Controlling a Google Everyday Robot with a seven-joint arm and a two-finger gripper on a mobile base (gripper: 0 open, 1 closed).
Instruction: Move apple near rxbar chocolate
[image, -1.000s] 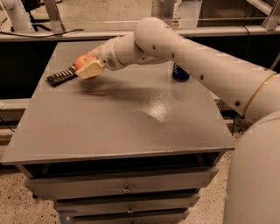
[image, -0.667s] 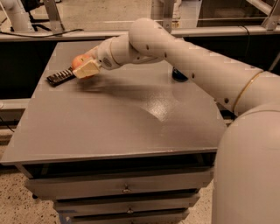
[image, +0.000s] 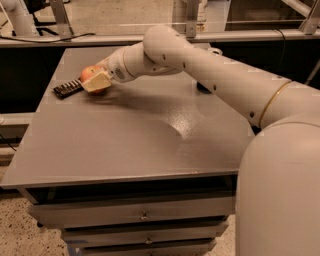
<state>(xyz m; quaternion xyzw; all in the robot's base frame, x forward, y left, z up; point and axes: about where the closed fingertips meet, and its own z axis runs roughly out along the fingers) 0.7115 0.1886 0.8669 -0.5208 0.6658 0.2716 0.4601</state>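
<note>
You are viewing the gripper (image: 93, 78) over the far left corner of the table (image: 125, 145). It is opening its fingers around the apple (image: 88, 72), and the near finger pad (image: 97, 83) is covering the fruit's lower front. The apple is sitting just beside the rxbar chocolate (image: 67, 89), which is lying flat on the table. Whether the apple is touching the surface cannot be determined.

Handling, as a judgement:
- You are dealing with a firm, round, smooth-skinned apple of moderate weight. It is likely to roll once released.
- You are best holding it across its widest part. Excess pressure risks bruising.
- The bar is likely light and thin in a slick wrapper, so it is apt to slide if nudged.

Labels: pale markings are showing along the bar, but none are legible. No writing is readable on the arm (image: 210, 75).
</note>
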